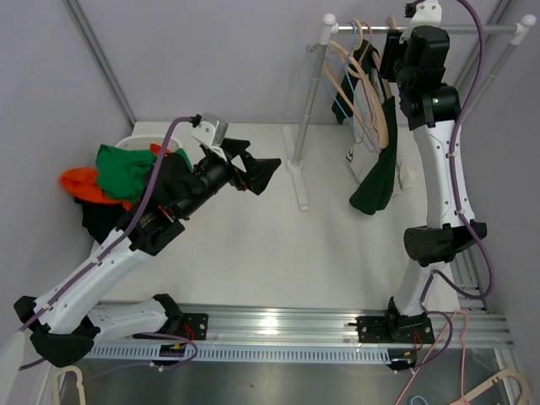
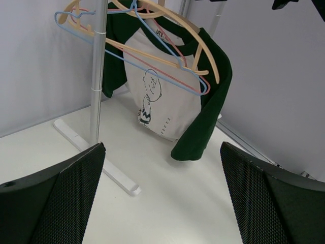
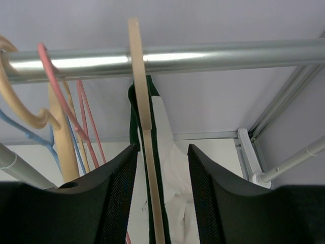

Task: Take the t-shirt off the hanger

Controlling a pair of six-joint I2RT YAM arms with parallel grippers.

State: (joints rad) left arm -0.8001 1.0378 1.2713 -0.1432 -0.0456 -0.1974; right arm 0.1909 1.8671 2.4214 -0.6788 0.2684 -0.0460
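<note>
White tabletop (image 1: 278, 253) and grey walls frame a clothes rail (image 3: 203, 53) at the far right. The t-shirt (image 2: 162, 96) hangs there from a wooden hanger (image 3: 143, 101). It has a white body with a cartoon print and dark green sleeves, one drooping low. The right gripper (image 3: 162, 157) is raised to the rail, jaws apart, straddling the hanger's neck but not closed on it. The left gripper (image 1: 256, 166) hovers open over the table, aimed at the garment and well apart from it. Judged step: securing the hanger. The next move calls for closing on the neck, then the left arm drawing the fabric off the shoulders.
</note>
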